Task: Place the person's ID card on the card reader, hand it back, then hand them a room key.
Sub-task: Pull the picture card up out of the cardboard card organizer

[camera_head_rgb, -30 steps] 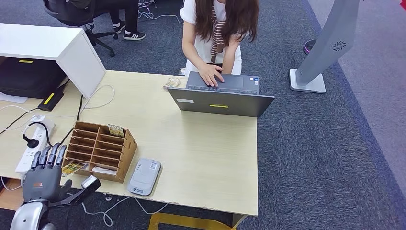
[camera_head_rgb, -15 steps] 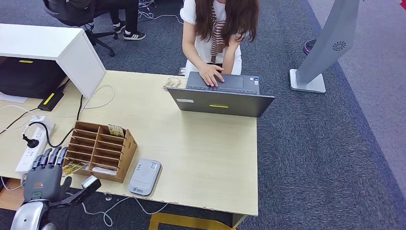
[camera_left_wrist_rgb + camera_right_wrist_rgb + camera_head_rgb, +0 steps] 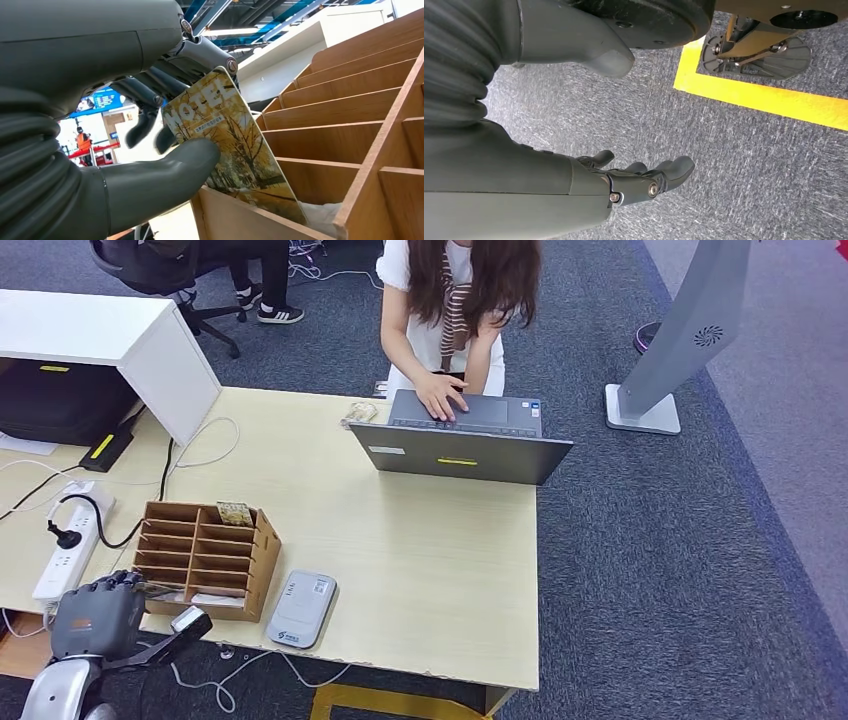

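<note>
Left hand (image 3: pixel 95 618): at the near left corner of the desk, fingers curled over the front edge of the wooden organiser; the wrist view shows the thumb (image 3: pixel 165 175) pressed against one face of the room key and the darker fingers behind the other, so the card is pinched between them

Room key (image 3: pixel 232 145): a card with yellow autumn trees and the word MOTEL; it stands tilted, its lower end still inside a near compartment of the organiser

Right hand (image 3: pixel 634 182): hangs low over the grey carpet beside a yellow floor line; fingers loosely apart, holding nothing

Wooden organiser (image 3: pixel 205 558): a box of small pigeonholes on the desk's near left part; another yellow card (image 3: pixel 236 513) sticks up from a far compartment

Card reader (image 3: pixel 301 608): flat grey device just beside the organiser, near the desk's front edge; nothing lies on it

Power strip (image 3: pixel 68 553): white, left of the organiser, a black plug in it

Laptop (image 3: pixel 462 445): open at the far edge of the desk, its back to the robot

Person (image 3: pixel 455 300): stands behind the laptop; one hand on its keyboard
</note>
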`<action>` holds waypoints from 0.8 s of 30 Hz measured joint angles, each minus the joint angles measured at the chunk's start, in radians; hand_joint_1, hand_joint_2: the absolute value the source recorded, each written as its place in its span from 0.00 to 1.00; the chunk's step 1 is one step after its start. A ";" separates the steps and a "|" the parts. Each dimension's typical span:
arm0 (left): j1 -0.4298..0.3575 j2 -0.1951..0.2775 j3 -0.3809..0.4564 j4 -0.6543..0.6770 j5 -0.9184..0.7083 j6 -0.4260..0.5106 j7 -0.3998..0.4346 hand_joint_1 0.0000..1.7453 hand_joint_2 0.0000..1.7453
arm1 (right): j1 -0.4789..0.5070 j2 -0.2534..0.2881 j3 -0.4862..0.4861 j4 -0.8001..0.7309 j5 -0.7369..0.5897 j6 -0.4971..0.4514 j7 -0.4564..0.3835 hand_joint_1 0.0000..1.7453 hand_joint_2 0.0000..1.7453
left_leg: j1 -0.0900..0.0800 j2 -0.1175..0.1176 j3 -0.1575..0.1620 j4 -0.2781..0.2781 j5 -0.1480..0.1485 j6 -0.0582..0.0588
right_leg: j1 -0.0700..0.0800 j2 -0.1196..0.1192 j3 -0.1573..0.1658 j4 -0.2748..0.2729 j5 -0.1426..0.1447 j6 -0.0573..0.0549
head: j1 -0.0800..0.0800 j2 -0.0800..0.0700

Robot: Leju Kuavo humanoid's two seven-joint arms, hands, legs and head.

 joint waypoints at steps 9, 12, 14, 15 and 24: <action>0.000 0.000 -0.001 0.000 0.000 0.000 -0.001 1.00 1.00 | 0.000 0.000 0.000 0.000 0.000 0.000 0.000 0.00 1.00 | 0.000 0.000 0.000 0.000 0.000 0.000 | 0.000 0.000 0.000 0.000 0.000 0.000 | 0.000 0.000; 0.000 0.000 -0.001 0.000 0.008 0.002 -0.006 1.00 1.00 | 0.000 0.000 0.000 0.000 0.000 0.000 -0.002 0.00 1.00 | 0.000 0.000 0.000 0.000 0.000 0.000 | 0.000 0.000 0.000 0.000 0.000 0.000 | 0.000 0.000; 0.002 0.001 -0.001 -0.003 0.025 0.006 -0.016 1.00 1.00 | 0.000 0.000 0.000 0.000 -0.002 0.000 -0.004 0.00 1.00 | 0.000 0.000 0.000 0.000 0.000 0.000 | 0.000 0.000 0.000 0.000 0.000 0.000 | 0.000 0.000; 0.005 0.001 -0.001 -0.010 0.035 0.010 -0.023 1.00 1.00 | 0.000 0.000 0.000 0.000 -0.003 0.000 -0.005 0.00 1.00 | 0.000 0.000 0.000 0.000 0.000 0.000 | 0.000 0.000 0.000 0.000 0.000 0.000 | 0.000 0.000; 0.070 0.004 -0.072 -0.297 0.004 0.021 -0.033 1.00 1.00 | 0.001 0.000 -0.004 0.001 -0.038 -0.012 -0.008 0.00 1.00 | 0.000 0.000 -0.001 0.001 0.000 0.000 | 0.000 0.000 -0.001 0.000 0.000 0.000 | 0.000 0.000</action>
